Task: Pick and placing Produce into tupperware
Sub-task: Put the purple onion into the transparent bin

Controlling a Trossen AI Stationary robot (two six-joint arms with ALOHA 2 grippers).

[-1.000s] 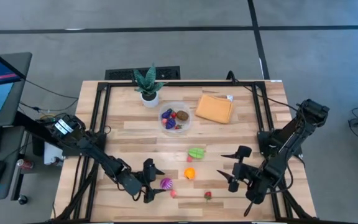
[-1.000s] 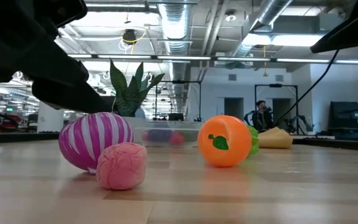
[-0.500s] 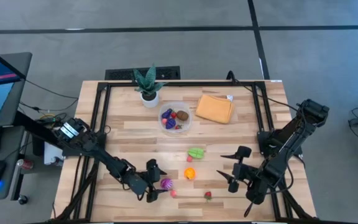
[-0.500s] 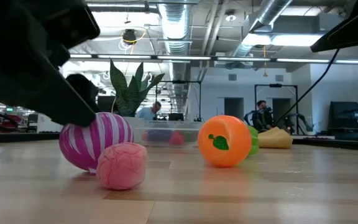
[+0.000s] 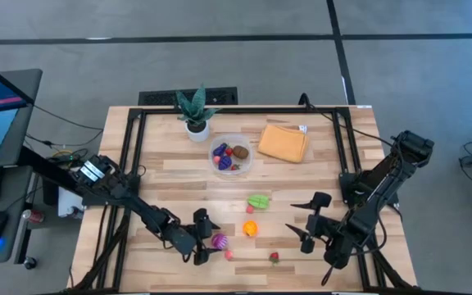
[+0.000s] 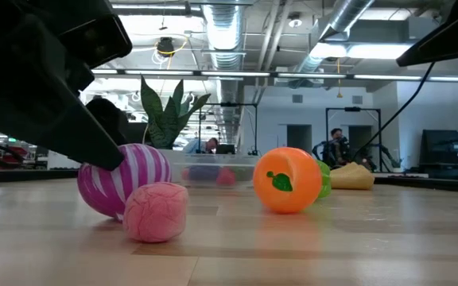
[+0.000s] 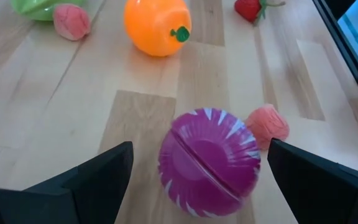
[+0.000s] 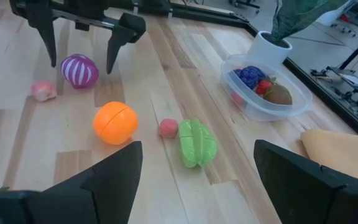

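done: some produce already in tupperware [image 5: 231, 156] | left: six pieces on desk [image 5: 170, 176] | left tool [image 5: 201, 238] fingers apart, straddling striped purple piece [image 5: 219, 241] | right tool [image 5: 305, 223] apart, empty

Open left hand [image 8: 81, 57] astride the striped purple produce [image 8: 79, 70], clear tupperware [image 8: 266, 101] well apart.

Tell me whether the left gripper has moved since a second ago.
Yes. In the low view the left gripper has lowered over the purple striped toy, which has stayed put, and its open fingers now straddle it.
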